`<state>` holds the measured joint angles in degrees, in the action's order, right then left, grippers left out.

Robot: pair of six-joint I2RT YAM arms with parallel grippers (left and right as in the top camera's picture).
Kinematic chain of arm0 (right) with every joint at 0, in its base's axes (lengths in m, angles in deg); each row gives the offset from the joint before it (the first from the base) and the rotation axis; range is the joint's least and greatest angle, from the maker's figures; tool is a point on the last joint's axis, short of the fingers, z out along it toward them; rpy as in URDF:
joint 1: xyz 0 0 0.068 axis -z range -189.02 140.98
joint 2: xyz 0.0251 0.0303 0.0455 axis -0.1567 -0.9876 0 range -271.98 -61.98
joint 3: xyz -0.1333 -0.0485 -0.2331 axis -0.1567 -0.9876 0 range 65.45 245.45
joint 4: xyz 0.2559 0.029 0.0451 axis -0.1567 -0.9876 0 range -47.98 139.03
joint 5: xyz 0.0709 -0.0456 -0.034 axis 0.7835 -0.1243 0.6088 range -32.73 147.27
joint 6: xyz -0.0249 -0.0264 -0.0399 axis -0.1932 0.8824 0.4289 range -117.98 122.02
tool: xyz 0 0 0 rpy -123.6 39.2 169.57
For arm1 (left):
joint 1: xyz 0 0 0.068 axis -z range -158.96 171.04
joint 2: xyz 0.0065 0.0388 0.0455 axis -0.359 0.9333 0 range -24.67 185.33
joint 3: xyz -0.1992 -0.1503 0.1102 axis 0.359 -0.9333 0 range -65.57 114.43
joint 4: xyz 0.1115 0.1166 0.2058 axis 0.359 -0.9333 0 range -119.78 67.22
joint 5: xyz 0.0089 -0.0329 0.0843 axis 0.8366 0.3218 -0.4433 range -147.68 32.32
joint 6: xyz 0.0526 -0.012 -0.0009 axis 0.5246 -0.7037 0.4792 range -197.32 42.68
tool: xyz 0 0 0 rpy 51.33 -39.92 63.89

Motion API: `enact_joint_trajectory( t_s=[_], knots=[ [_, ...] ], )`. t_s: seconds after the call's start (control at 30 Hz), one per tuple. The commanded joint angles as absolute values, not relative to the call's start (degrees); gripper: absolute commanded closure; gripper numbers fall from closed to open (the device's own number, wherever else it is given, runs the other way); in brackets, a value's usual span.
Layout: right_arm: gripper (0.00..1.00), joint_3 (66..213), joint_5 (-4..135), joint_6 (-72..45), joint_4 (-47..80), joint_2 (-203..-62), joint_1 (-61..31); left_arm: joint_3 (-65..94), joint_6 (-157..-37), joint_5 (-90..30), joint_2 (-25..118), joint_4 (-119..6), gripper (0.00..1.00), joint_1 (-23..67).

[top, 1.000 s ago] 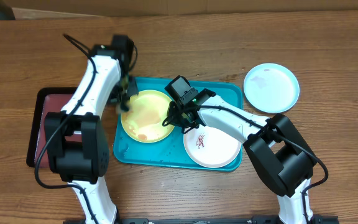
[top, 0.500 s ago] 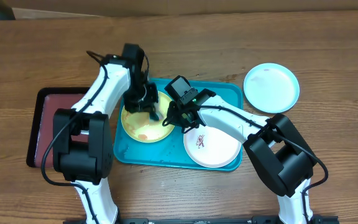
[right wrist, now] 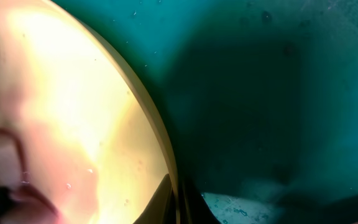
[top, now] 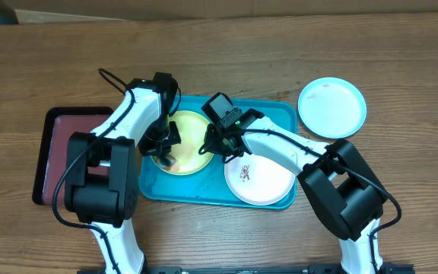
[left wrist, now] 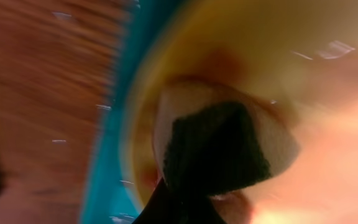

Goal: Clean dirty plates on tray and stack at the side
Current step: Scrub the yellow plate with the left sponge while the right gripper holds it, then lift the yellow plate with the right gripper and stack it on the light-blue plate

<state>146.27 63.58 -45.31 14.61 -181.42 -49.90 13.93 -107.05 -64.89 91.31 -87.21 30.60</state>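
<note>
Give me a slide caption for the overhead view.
Left gripper over the green plate on the tray, right gripper holding its rim; white plate beside it, blue plate off the tray.

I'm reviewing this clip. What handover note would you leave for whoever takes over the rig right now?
Left hand: apparently shut on a sponge pressed onto the lime-green plate; the wrist view is blurred.
Right hand: shut on that plate's right rim.
The tray holds the lime-green plate, with reddish smears, and the white plate, with a small red mark.
The pale blue plate lies on the table, right of the tray.
Done: pale blue plate set aside.
Left: finish the green plate, wipe the white one, stack both at the side.
</note>
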Motion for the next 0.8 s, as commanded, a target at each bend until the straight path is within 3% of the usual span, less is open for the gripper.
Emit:
enact_joint_trajectory(
  t_s=[0.0,0.33,0.5,0.77],
  knots=[
    [0.96,145.74,61.15,-44.17,14.39,-181.64,-49.44,14.24,-113.13,-82.02,91.99,-88.34,0.96,30.03],
    [0.96,146.97,61.39,-35.21,14.92,-181.46,-49.64,36.29,-117.7,-84.51,89.67,-104.69,0.96,27.06],
    [0.96,150.46,60.39,-28.26,13.85,-178.64,-50.86,38.83,-118.66,-83.64,78.96,-106.92,0.96,21.51],
    [0.96,156.91,37.55,-13.75,10.09,-169.4,-54.99,38.67,-116.41,-74.02,69.5,-108.71,0.96,6.78]
  ],
)
